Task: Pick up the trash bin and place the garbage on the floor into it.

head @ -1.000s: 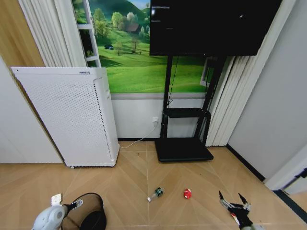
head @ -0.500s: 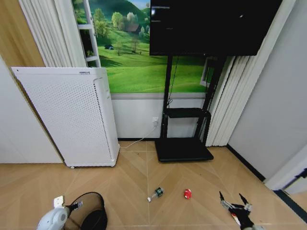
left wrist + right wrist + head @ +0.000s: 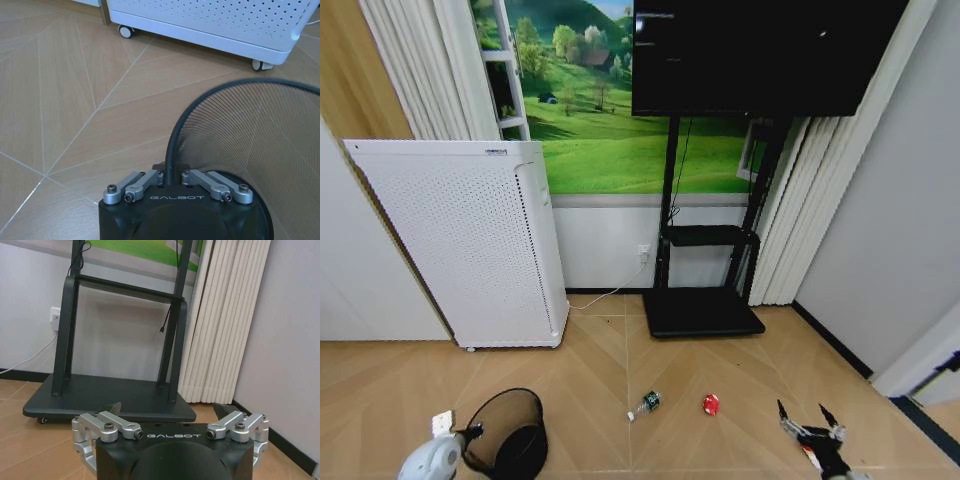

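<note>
Wire-mesh trash bin (image 3: pixel 506 432), floor (image 3: pixel 590 370) at 7 o'clock: rim clenched by left end effector (image 3: pixel 172 176), possibly lifted. Bottle (image 3: pixel 644 404), red lump (image 3: pixel 710 404) uncollected. Right end effector (image 3: pixel 809 424) released, 5 o'clock.

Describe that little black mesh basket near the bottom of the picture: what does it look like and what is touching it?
The small round black wire-mesh wastebasket tapers slightly and has a rolled rim, see-through sides and nothing visible inside. It sits low over the tan herringbone wooden floor, tilted with its mouth turned partly towards the camera, in front of the tall white perforated appliance. The left pincer is shut on its rim.
</note>
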{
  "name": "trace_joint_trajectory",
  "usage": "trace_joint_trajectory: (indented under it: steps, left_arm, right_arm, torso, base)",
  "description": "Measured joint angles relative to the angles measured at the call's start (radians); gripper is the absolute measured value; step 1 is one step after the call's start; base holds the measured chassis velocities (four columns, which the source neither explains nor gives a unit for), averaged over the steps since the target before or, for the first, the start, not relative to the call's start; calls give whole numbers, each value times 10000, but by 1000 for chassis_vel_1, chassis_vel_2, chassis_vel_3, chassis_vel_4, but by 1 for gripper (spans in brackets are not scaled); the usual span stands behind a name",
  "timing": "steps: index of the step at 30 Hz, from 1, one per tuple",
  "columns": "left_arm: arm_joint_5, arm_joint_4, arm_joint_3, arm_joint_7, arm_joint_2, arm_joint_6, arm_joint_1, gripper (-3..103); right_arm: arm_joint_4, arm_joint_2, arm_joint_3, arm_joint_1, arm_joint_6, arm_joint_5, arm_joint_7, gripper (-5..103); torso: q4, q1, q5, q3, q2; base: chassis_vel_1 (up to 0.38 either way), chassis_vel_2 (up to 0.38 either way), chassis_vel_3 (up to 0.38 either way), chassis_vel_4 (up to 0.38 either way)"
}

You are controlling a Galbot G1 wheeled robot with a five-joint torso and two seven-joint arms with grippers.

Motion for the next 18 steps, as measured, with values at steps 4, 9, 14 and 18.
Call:
trace_joint_trajectory:
  steps: [4, 9, 14, 18]
  left_arm:
    - [57, 67, -9, 64, -6, -104, -34, 6]
    - [92, 97, -10, 93, -19, -121, -51, 4]
    - [271, -32, -25, 144, -18, -188, -12, 3]
    - [1114, -642, -254, 235, 271, -747, 328, 3]
  right_arm:
    - [1, 10, -6, 13, 0, -13, 0, 100]
    - [2, 18, -7, 16, 4, -53, -1, 100]
    - [14, 25, 18, 36, 70, -244, -35, 100]
    - [-137, 19, -23, 134, 84, -282, -36, 100]
  torso:
    - [-1, 0, 1, 0, 1]
    - [-2, 0, 5, -1, 1]
    - [-3, 0, -6, 0, 1]
    - [0, 0, -2, 2, 1]
  base:
    - [0, 0, 0, 0]
    - [0, 0, 0, 0]
    - [0, 0, 0, 0]
    - [0, 0, 0, 0]
